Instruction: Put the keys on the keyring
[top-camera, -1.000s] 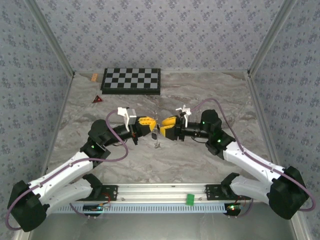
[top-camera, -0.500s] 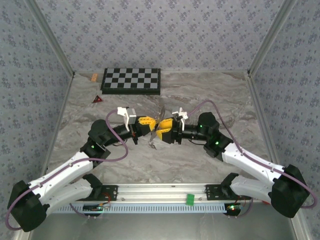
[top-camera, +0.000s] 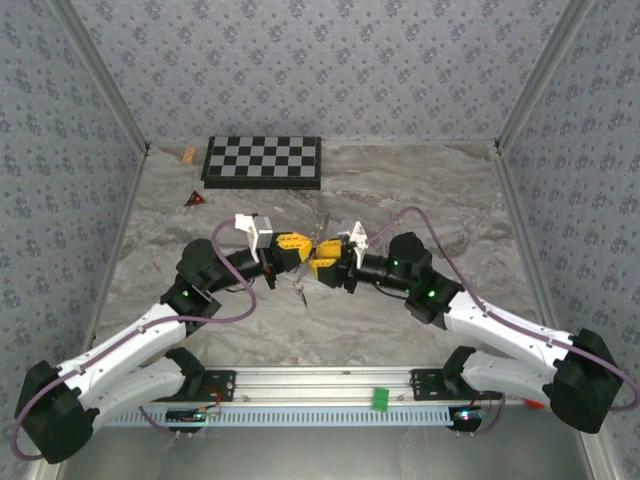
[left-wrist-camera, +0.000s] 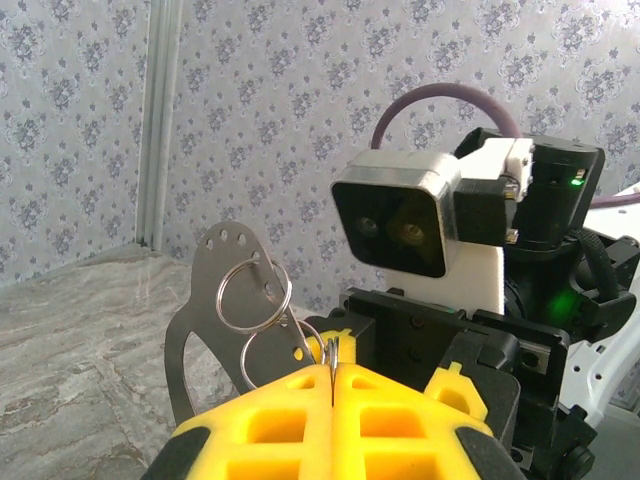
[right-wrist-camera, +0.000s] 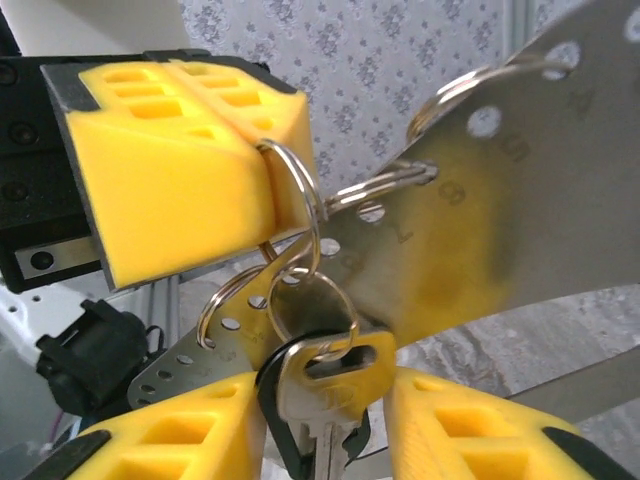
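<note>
My left gripper (left-wrist-camera: 331, 366) is shut, pinching the thin silvery keyring (right-wrist-camera: 312, 205) between its yellow fingertips above mid-table. Another wire ring (left-wrist-camera: 253, 292) and thin perforated metal blades (left-wrist-camera: 212, 300) hang from the same bunch. My right gripper (right-wrist-camera: 322, 425) faces it tip to tip, jaws closing on a key (right-wrist-camera: 330, 385) with a silver slotted head and a black head behind it. A small ring (right-wrist-camera: 312, 312) passes through the key's slot and links up to the pinched keyring. From above, the left gripper (top-camera: 301, 252) and the right gripper (top-camera: 319, 264) meet.
A checkerboard (top-camera: 263, 160) lies at the back, with a red triangle (top-camera: 194, 199) and a small orange piece (top-camera: 188, 154) at the back left. Patterned walls close three sides. A rail with a green tag (top-camera: 380, 398) runs along the near edge.
The right arm has moved left and rolled, bringing its gripper up against the left one. Its jaws have narrowed around the key. The left arm has stayed put.
</note>
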